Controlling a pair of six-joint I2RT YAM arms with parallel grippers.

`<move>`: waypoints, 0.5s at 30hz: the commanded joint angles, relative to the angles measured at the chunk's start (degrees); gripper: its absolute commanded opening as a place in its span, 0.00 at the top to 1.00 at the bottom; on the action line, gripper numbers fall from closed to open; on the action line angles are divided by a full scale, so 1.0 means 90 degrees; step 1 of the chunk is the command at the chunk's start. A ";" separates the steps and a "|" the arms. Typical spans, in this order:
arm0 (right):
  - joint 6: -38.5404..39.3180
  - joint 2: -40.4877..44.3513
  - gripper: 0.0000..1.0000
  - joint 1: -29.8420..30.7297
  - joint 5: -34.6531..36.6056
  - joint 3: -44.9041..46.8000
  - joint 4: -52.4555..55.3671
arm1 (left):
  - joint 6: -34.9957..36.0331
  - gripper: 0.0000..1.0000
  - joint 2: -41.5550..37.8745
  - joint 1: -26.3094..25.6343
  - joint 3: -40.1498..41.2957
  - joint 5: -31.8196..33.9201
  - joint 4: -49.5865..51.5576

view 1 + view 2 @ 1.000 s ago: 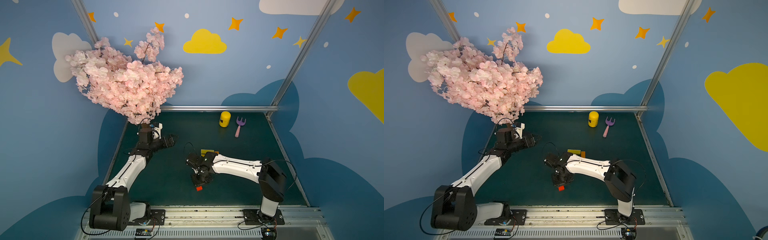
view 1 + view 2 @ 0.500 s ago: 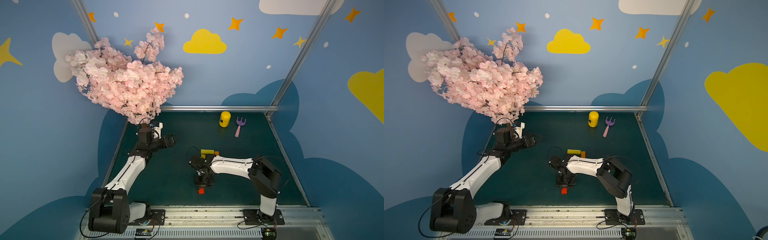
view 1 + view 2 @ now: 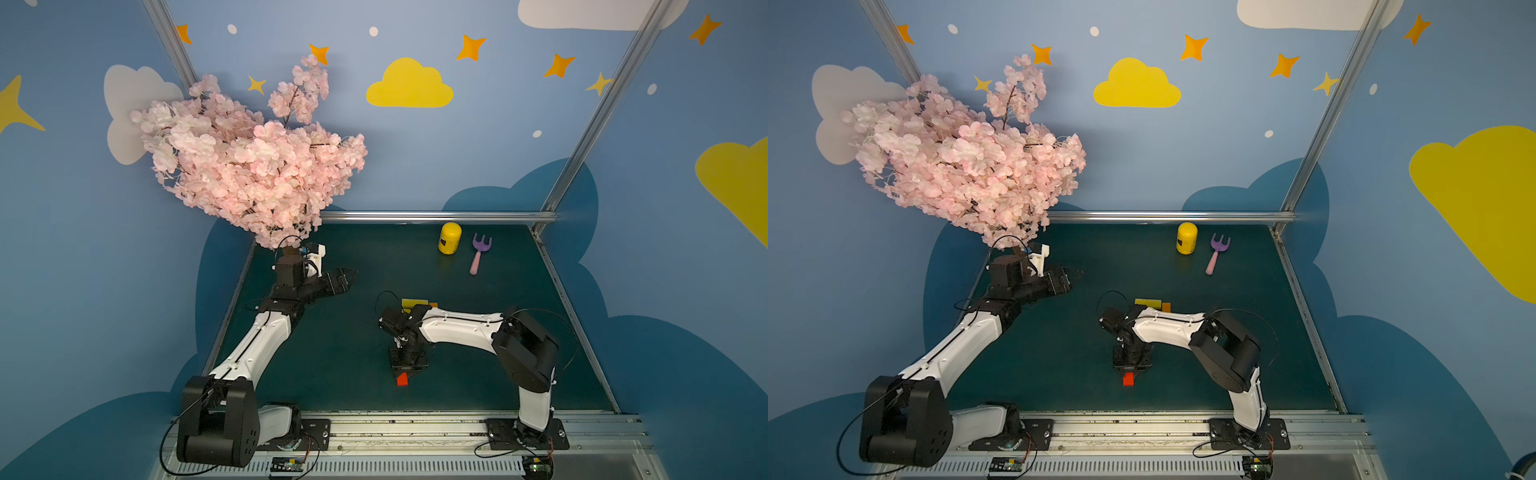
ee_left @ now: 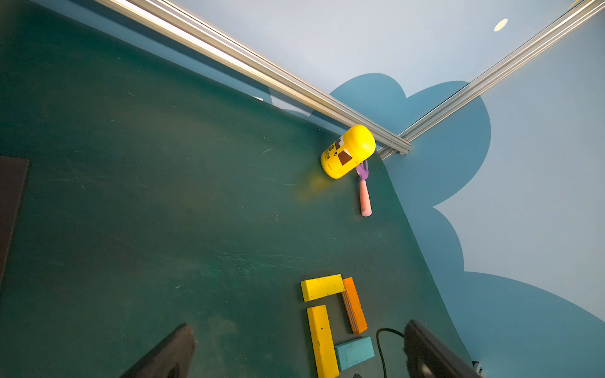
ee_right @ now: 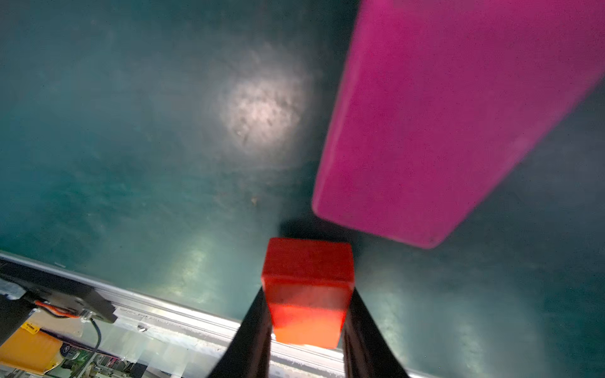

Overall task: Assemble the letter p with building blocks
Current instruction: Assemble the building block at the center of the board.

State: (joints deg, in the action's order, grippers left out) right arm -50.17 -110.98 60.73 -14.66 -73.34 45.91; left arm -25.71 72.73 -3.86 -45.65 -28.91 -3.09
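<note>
Over the last second my right arm has pulled its elbow in, and the red block (image 3: 402,379) has crept a touch toward 6 o'clock, nearer the front rail. It's a small shift, so I read it as me trimming the last stem piece into place rather than carrying it anywhere. It isn't released yet. My right fingers (image 5: 252,337) are narrow, clamped on the block's two sides. I can't tell if it's touching the bench (image 3: 332,332).

The red block sits at 6 o'clock of the rest of the P. Its long axis runs 12-to-6 in both top views, with one end poking out toward 6. The other end faces the magenta block (image 5: 458,114), close but with a small gap and off to one side, not square on. I judge the stem isn't straight yet.

The loop is laid: top yellow block (image 4: 322,287), orange block (image 4: 354,306), teal block (image 4: 355,352), beside the long yellow block (image 4: 322,340).

My left fingers (image 4: 170,353) are spread wide and empty, parked at 10 o'clock.
</note>
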 commanded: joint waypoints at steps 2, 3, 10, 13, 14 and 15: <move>-0.0031 -0.0286 0.83 -0.0122 0.0463 0.0042 0.0201 | 0.0071 0.00 -0.0007 0.0028 -0.0044 -0.0108 -0.0076; -0.0048 -0.0284 0.84 -0.0127 0.0492 0.0041 0.0220 | 0.0068 0.00 -0.0015 0.0031 -0.0045 -0.0112 -0.0076; -0.0119 -0.0277 0.87 -0.0224 0.0652 0.0120 0.0260 | 0.0062 0.00 -0.0019 0.0037 -0.0039 -0.0138 -0.0106; -0.0158 -0.0248 0.88 -0.0263 0.0746 0.0156 0.0260 | 0.0057 0.00 -0.0037 0.0028 -0.0036 -0.0142 -0.0096; -0.0167 -0.0229 0.88 -0.0263 0.0776 0.0158 0.0260 | 0.0061 0.00 -0.0034 0.0033 -0.0036 -0.0133 -0.0095; -0.0163 -0.0206 0.88 -0.0263 0.0795 0.0154 0.0260 | 0.0056 0.00 -0.0034 0.0031 -0.0026 -0.0137 -0.0096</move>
State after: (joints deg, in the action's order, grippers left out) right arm -50.85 -111.00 59.24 -13.89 -73.38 46.26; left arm -25.71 72.73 -3.86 -45.65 -28.97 -3.11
